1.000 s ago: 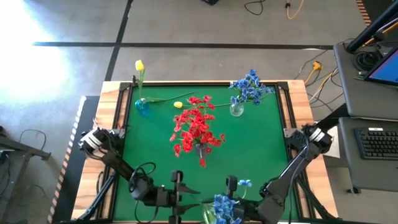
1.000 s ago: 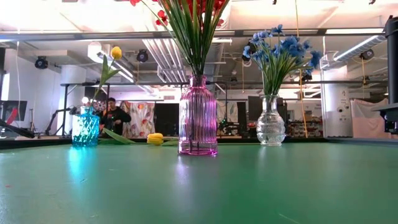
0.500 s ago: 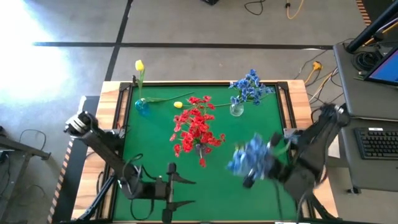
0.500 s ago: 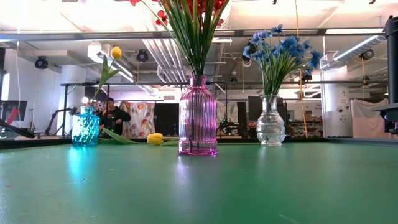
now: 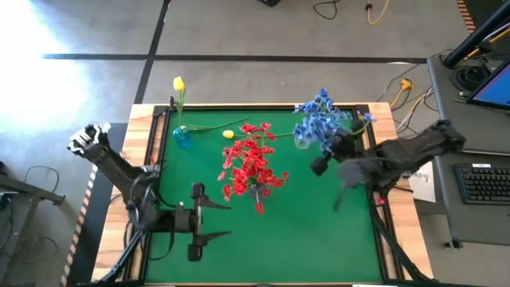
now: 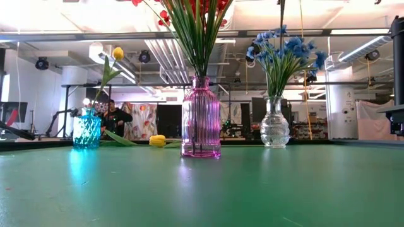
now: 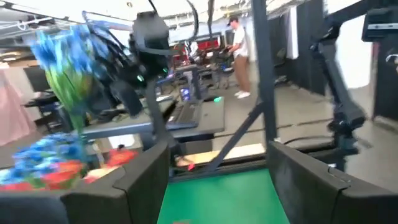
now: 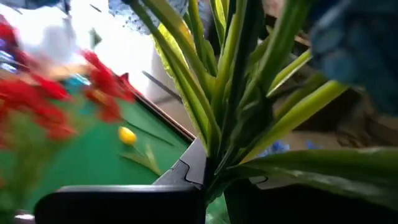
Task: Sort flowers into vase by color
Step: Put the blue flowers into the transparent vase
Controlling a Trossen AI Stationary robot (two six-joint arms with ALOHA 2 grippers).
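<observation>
My right gripper (image 5: 327, 153) is shut on a blue flower sprig (image 5: 325, 126), raised beside the clear vase (image 5: 303, 141) of blue flowers (image 6: 287, 53) at the far right. In the right wrist view the sprig's green stems and leaves (image 8: 224, 93) rise from between the fingers. The pink vase (image 6: 201, 116) at mid-table holds the red flowers (image 5: 253, 163). The teal vase (image 5: 182, 135) holds one yellow tulip (image 5: 178, 84). Another yellow bud (image 5: 229, 134) lies on the table beside it. My left gripper (image 5: 213, 221) is open over the near left, holding nothing. My right gripper pinches the blue sprig's bundled stems (image 8: 217, 163) between its two fingers, just below where the leaves fan out. The sprig is lifted clear of the table, and its blossoms (image 5: 323, 123) stand above the fingers next to the clear vase's own flowers.
The green mat (image 5: 311, 231) is bare along its near half. Wooden table edges (image 5: 143, 159) frame it. The three vases stand in the far half. A person (image 6: 113, 116) stands in the room beyond the far edge.
My right gripper has swung the blue sprig up from the near edge, across the right side, to the clear vase at the far right. My left arm has drawn back toward the table's left, and its gripper has moved left and a little farther from the near edge, still open.
</observation>
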